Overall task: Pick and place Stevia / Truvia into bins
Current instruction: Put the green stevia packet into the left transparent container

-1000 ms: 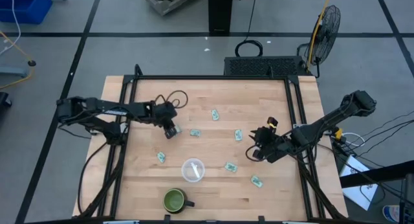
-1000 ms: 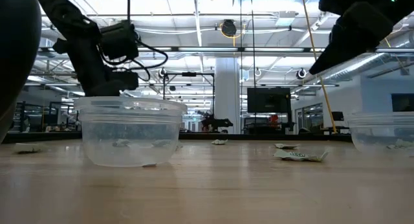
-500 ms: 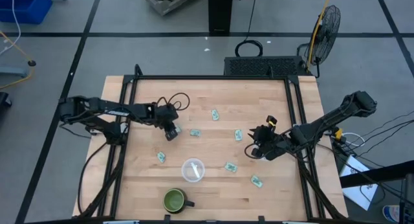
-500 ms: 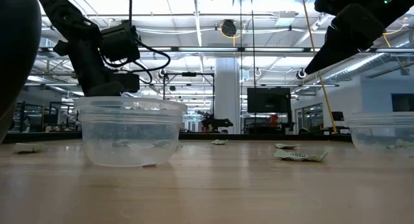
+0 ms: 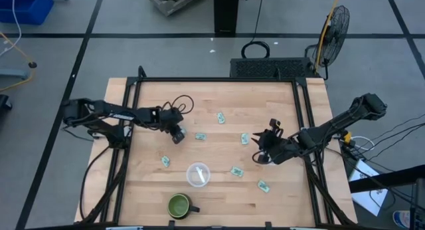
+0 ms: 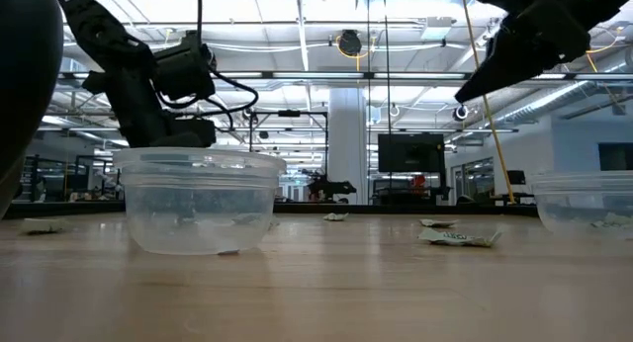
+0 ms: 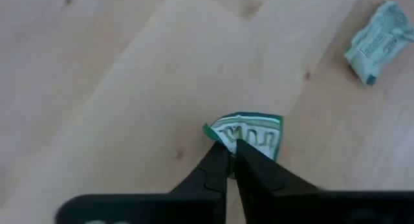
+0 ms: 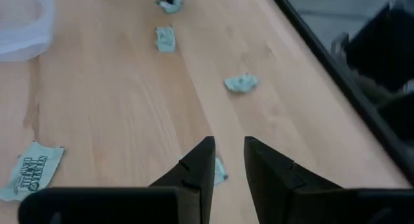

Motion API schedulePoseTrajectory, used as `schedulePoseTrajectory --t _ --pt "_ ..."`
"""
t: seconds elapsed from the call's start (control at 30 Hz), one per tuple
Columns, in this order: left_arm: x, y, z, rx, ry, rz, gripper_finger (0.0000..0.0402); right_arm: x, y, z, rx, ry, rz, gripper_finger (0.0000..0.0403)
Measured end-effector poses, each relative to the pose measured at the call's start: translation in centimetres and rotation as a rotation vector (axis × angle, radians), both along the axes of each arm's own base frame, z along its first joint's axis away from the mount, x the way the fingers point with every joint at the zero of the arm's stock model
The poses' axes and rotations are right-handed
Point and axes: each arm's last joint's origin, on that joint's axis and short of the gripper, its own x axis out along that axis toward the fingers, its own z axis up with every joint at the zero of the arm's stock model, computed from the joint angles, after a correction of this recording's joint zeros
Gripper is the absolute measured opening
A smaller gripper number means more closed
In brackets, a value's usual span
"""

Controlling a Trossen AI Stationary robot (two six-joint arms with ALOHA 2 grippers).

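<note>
The left hand [image 7: 231,160] is closed, its fingertips pinched on the edge of a green-and-white packet [image 7: 249,133] that lies on the wooden table [image 5: 219,190], in its left half. A crumpled packet [image 7: 376,41] is seen nearby. The right hand [image 8: 228,160] is held above the table's right side with its fingers slightly apart, nothing gripped; a small packet [image 8: 220,169] is partly hidden beneath them. Further packets [image 5: 236,171] are scattered across the middle of the table. One clear cup [image 5: 197,174] is placed toward the front edge, with a dark green mug [image 5: 178,205] just in front of it. A second clear cup [image 6: 584,200] is visible in the low view.
</note>
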Motion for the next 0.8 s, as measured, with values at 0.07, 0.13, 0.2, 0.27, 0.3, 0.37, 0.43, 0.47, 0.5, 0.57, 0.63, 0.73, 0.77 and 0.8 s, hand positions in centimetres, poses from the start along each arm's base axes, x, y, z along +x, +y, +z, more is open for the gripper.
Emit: schedulePoseTrajectory --t 0.07,0.13,0.2,0.27,0.3,0.37,0.43,0.47,0.5,0.57,0.63,0.73,0.77,0.8 --pt "-0.4 -0.3 1.0 -0.047 -0.048 0.009 0.0015 0.4 0.1 0.4 -0.037 -0.019 0.041 0.0075" --pt "-0.2 -0.6 2.8 -0.092 -0.149 -0.023 0.0020 0.9 0.0 0.8 -0.072 -0.050 0.071 0.0075" --pt "-0.2 -1.5 4.4 -0.123 -0.242 -0.068 0.0016 1.6 -0.4 1.4 -0.104 -0.093 0.082 0.0075" --pt "0.2 -2.9 6.0 -0.137 -0.347 -0.156 0.0010 2.2 -0.9 2.0 -0.132 -0.136 0.081 0.0075" --pt "0.3 -3.7 6.8 -0.138 -0.406 -0.199 0.0010 2.4 -1.2 2.3 -0.139 -0.161 0.072 0.0075" --pt "0.7 -5.5 8.1 -0.133 -0.511 -0.285 0.0013 2.9 -1.9 2.6 -0.154 -0.190 0.049 0.0075" --pt "1.0 -7.5 8.5 -0.118 -0.560 -0.357 0.0014 3.2 -2.7 2.8 -0.164 -0.203 0.020 0.0075" --pt "1.0 -8.4 8.5 -0.104 -0.565 -0.378 0.0014 3.3 -3.2 2.9 -0.167 -0.205 0.002 0.0075" --pt "1.1 -9.3 8.4 -0.085 -0.570 -0.389 0.0013 3.3 -3.6 2.9 -0.168 -0.206 -0.017 0.0075" --pt "1.2 -10.5 7.8 -0.050 -0.542 -0.388 0.0010 3.5 -4.5 2.9 -0.171 -0.207 -0.053 0.0075" --pt "1.2 -11.6 7.0 -0.040 -0.502 -0.403 0.0010 3.6 -5.5 3.1 -0.172 -0.216 -0.097 0.0075" --pt "1.9 -13.0 6.0 -0.033 -0.439 -0.443 0.0010 3.8 -7.0 3.2 -0.175 -0.226 -0.163 0.0075" --pt "2.4 -13.5 5.8 -0.021 -0.417 -0.458 0.0012 3.8 -7.5 3.2 -0.174 -0.227 -0.184 0.0075" --pt "3.0 -13.9 5.7 0.000 -0.393 -0.477 0.0013 3.8 -7.9 3.2 -0.171 -0.229 -0.203 0.0075"
